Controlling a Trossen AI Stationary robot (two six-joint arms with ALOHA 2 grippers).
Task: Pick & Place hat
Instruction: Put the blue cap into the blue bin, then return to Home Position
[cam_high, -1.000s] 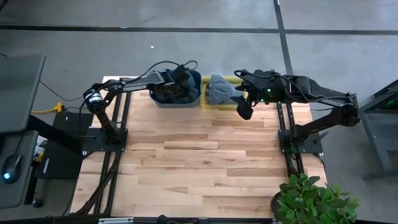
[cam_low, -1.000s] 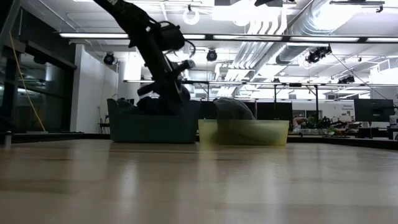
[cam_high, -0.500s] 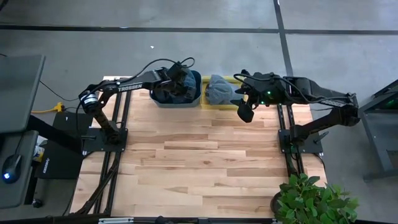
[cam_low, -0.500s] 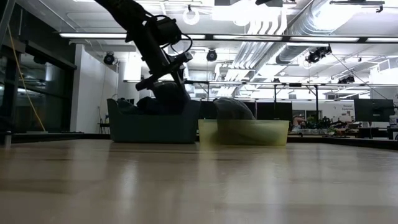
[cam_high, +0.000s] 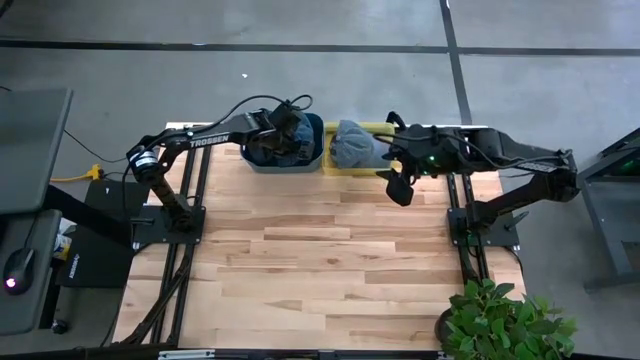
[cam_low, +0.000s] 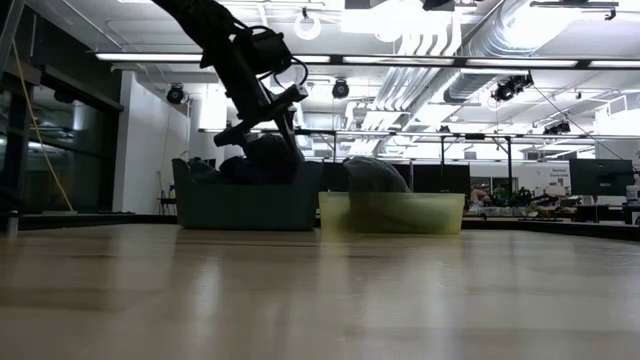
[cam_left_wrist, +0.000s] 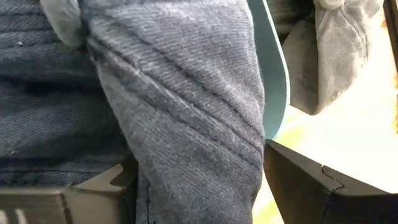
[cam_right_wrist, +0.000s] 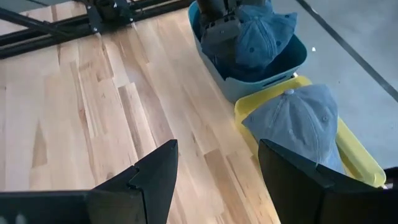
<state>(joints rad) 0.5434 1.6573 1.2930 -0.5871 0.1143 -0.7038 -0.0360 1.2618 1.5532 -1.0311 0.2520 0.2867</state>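
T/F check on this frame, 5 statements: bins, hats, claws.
1. A dark blue hat lies in the blue bin. True.
2. The yellow bin is empty. False: a lighter grey-blue hat sits in it.
3. The two bins stand side by side at the table's far edge. True.
4. The right claw holds a hat. False: it is open and hovers over bare wood in front of the yellow bin.
5. The left claw is out over the middle of the table. False: it is at the blue bin, over the dark hat.
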